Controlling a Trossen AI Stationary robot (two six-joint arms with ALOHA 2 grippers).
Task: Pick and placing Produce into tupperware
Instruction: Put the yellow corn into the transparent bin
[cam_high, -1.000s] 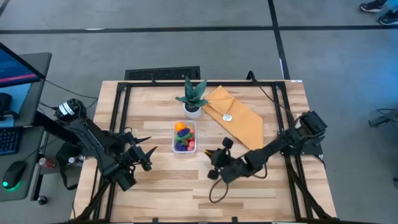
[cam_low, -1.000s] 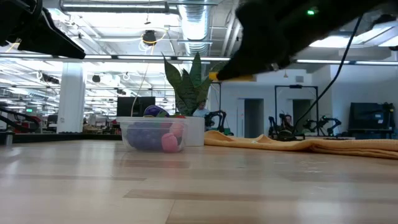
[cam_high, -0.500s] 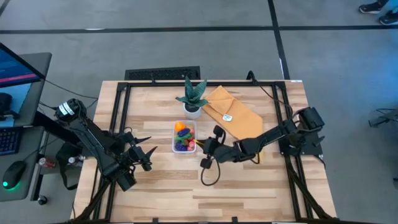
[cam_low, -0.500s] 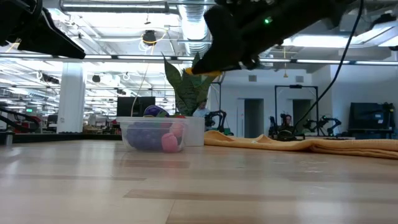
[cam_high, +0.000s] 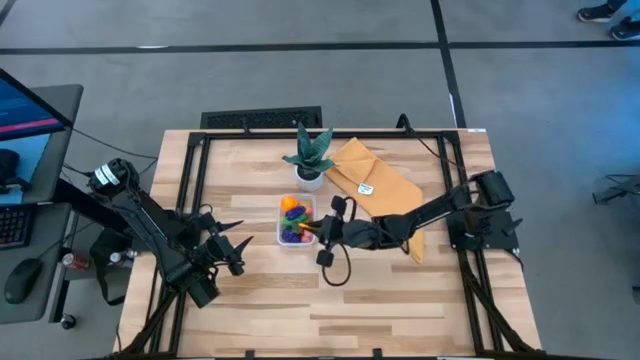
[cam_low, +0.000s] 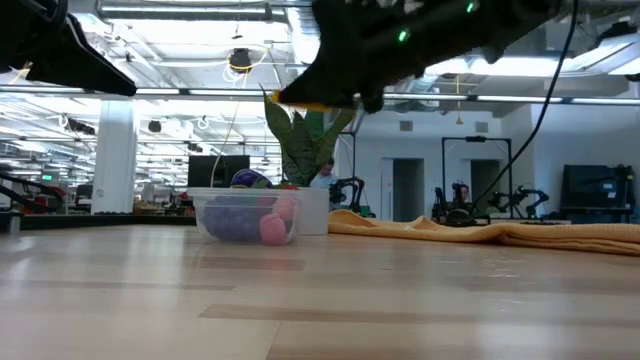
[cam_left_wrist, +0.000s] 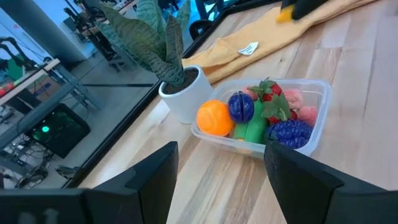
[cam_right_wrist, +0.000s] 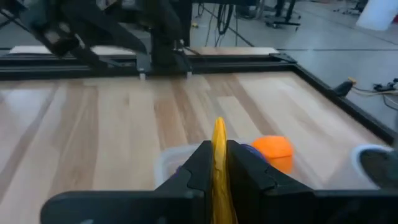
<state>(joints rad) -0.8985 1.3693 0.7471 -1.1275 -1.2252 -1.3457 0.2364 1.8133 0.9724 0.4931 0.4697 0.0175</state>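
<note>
From where I stand, the right gripper is stretched out over the middle of the table, its tips at the near edge of the tupperware. Its fingers are clamped tight on a thin yellow piece of produce, likely a toy banana, which shows as a yellow sliver held upright between the pads in the right wrist view and pokes out of the dark claw high above the tabletop in the low view.

The tupperware sits just in front of the white-potted plant, with the mustard-yellow cloth to its side. It already holds an orange, a purple fruit, something green, a strawberry, and a blue-purple berry cluster.

The left gripper waits well off to the left side of the table, fingers spread and empty.

This looks like the carry step, almost over. I'd judge the next move calls for bringing the yellow piece squarely over the container's opening, lowering it a little, then letting the fingers part so it drops among the others instead of catching on the rim.
</note>
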